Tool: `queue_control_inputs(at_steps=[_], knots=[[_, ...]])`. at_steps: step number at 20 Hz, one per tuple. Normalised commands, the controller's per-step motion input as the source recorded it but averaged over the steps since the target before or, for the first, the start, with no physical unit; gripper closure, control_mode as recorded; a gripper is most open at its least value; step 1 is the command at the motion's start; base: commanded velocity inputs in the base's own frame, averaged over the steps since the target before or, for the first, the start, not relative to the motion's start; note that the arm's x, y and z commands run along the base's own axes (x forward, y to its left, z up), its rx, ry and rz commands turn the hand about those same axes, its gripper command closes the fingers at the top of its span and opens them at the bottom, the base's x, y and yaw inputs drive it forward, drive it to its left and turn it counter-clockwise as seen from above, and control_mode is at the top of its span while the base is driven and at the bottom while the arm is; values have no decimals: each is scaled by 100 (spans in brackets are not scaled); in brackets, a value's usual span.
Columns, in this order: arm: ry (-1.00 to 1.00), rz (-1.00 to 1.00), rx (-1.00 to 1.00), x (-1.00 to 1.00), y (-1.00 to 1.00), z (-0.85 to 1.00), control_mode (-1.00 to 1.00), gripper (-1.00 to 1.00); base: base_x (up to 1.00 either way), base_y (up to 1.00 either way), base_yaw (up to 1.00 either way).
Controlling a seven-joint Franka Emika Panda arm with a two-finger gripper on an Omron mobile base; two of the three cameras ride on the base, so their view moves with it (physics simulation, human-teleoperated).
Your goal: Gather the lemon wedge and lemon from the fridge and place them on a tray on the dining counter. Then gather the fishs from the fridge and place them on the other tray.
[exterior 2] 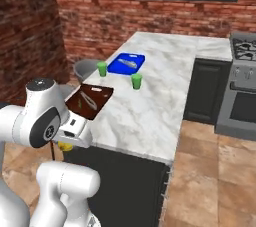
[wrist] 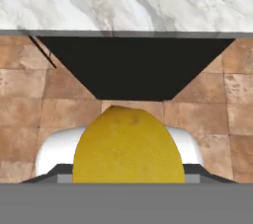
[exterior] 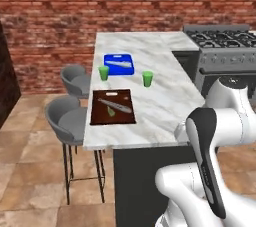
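Observation:
My gripper is shut on the lemon, a yellow fruit that hides the fingertips in the hand view; a bit of the lemon shows under the hand. The hand hangs higher than the countertop, just short of the near end of the dining counter, whose marble top and dark base lie ahead. On the counter lies the dark reddish-brown tray, holding a silvery utensil and a small greenish piece that looks like the lemon wedge. Farther back sits the other tray, bright blue. The fridge and the fishs are out of view.
Two green cups stand between the trays. Two grey stools line the counter's left side. A stove stands at the back right against the brick wall. Tiled floor lies around the counter.

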Motion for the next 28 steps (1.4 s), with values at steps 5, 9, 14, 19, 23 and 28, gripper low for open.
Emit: queue_control_inputs(at_steps=[5, 9, 14, 19, 23, 28], knots=[[0, 0, 0, 0, 0, 0, 100, 100, 37, 54, -50], [0, 0, 0, 0, 0, 0, 100, 100, 18, 69, -46], [0, 0, 0, 0, 0, 0, 100, 100, 24, 71, -46], [0, 0, 0, 0, 0, 0, 100, 100, 50, 67, -49], [0, 0, 0, 0, 0, 0, 100, 100, 49, 81, -44], [0, 0, 0, 0, 0, 0, 100, 100, -11, 53, -12]])
